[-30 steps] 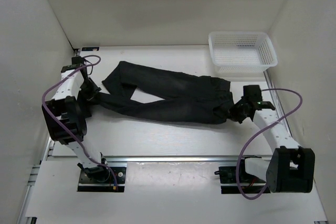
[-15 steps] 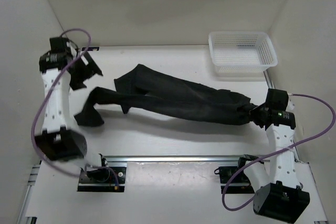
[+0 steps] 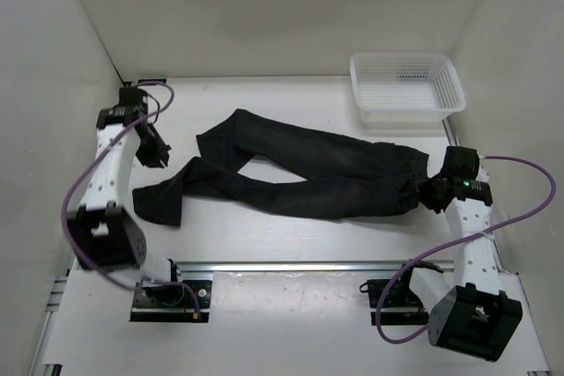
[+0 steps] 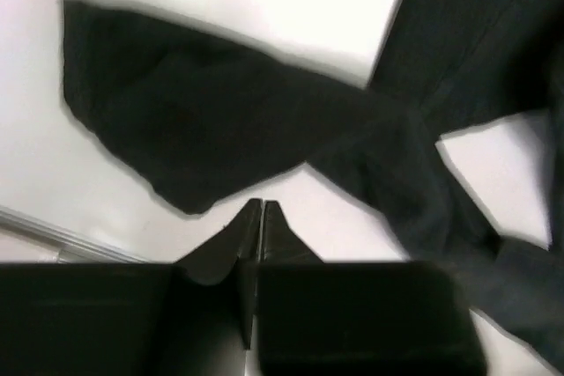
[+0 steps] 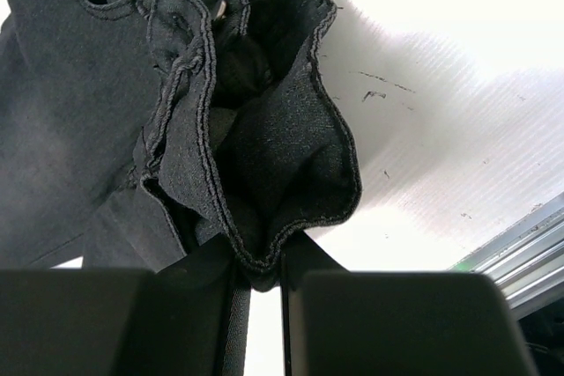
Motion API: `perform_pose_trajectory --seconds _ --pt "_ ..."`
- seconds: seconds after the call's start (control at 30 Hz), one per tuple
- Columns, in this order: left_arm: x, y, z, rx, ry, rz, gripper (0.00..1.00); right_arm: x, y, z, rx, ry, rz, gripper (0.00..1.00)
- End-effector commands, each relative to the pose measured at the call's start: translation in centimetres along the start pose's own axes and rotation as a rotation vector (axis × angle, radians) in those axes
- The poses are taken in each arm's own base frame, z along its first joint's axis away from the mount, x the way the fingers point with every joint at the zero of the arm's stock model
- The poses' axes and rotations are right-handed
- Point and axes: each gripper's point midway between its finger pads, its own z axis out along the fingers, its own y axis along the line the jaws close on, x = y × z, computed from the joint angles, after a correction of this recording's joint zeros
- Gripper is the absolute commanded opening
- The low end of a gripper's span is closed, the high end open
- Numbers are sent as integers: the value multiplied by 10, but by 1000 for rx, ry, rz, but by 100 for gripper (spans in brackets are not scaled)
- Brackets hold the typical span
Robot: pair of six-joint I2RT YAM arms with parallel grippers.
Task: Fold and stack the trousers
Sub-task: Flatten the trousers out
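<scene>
The black trousers [image 3: 308, 173] lie stretched across the table. The waistband is at the right. The two legs cross and run left, one end at the back left and one leg end [image 3: 159, 204] at the front left. My right gripper [image 3: 429, 191] is shut on the waistband edge [image 5: 264, 257], which bunches up between its fingers. My left gripper [image 3: 159, 151] is shut and empty, well above the table between the two leg ends. In the left wrist view its closed fingertips [image 4: 262, 210] hover near the front-left leg end [image 4: 185, 129] without touching it.
A white mesh basket [image 3: 405, 85] stands at the back right corner. White walls enclose the table on the left, back and right. A metal rail [image 3: 291, 266] runs along the near edge by the arm bases.
My right gripper pulled the waistband to the right, stretching the trousers out. My left gripper swung up and back, then came partway down; one leg end now lies at the front left.
</scene>
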Motion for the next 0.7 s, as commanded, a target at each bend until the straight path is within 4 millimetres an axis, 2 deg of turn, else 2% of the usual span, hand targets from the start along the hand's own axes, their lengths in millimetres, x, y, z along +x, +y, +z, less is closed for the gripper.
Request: perform_pose_trajectory --seconds 0.0,0.03,0.1,0.13,0.17,0.27,0.33,0.43,0.57,0.67 --pt "31 16 -9 29 -52 -66 23 -10 14 -5 -68 -33 -15 0" --pt "41 19 -14 49 -67 -67 52 -10 14 -5 -68 -33 -15 0" --pt "67 25 -4 42 -40 -97 94 -9 19 -8 -95 -22 -16 0" --pt "66 22 -16 59 -87 -94 100 -9 19 -8 -95 -22 -16 0" --pt "66 16 -26 53 -117 -84 100 -9 19 -8 -95 -22 -16 0" --pt "69 10 -28 80 -91 -110 100 -8 23 -9 -115 -16 -16 0" --pt "81 18 -10 22 -38 -138 100 -7 25 -9 -122 -10 -16 0" --pt "85 18 28 -52 45 -137 100 -4 28 -10 -142 9 -8 0" --pt "82 13 51 -95 82 -133 100 -5 29 -12 -148 3 -8 0" --pt "77 28 67 -208 59 -156 100 -5 29 -12 -148 3 -8 0"
